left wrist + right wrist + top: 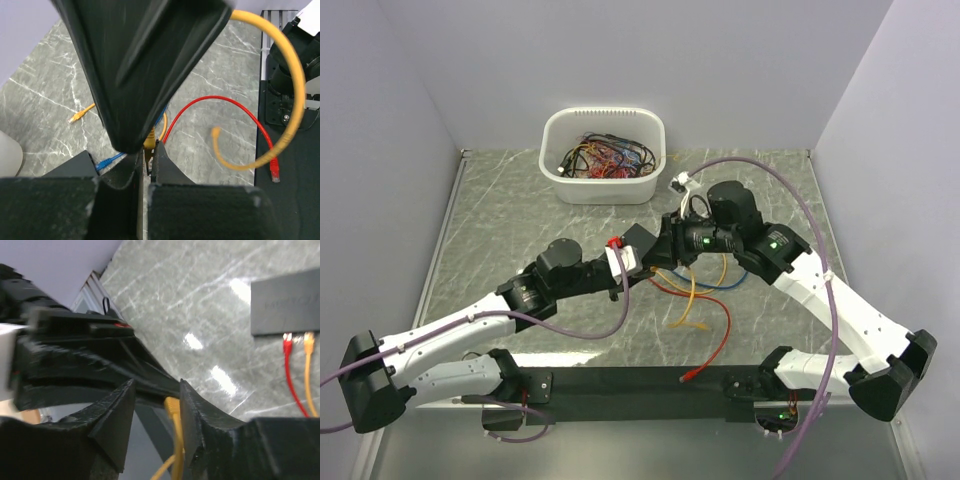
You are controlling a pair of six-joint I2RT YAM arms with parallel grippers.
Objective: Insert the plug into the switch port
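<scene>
The left gripper [147,156] clamps one yellow plug — right gripper [157,407] is closing on its cable.

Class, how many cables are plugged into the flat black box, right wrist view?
2: red cable left, yellow cable right, along the box's lower edge; others may be hidden.

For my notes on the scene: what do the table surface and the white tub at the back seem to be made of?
The table surface looks like grey-green marble or a marble-print laminate: white veins, and glossy light patches in the right wrist view. The white tub looks like moulded plastic: smooth, uniform, with rounded corners. It holds tangled cables.
</scene>
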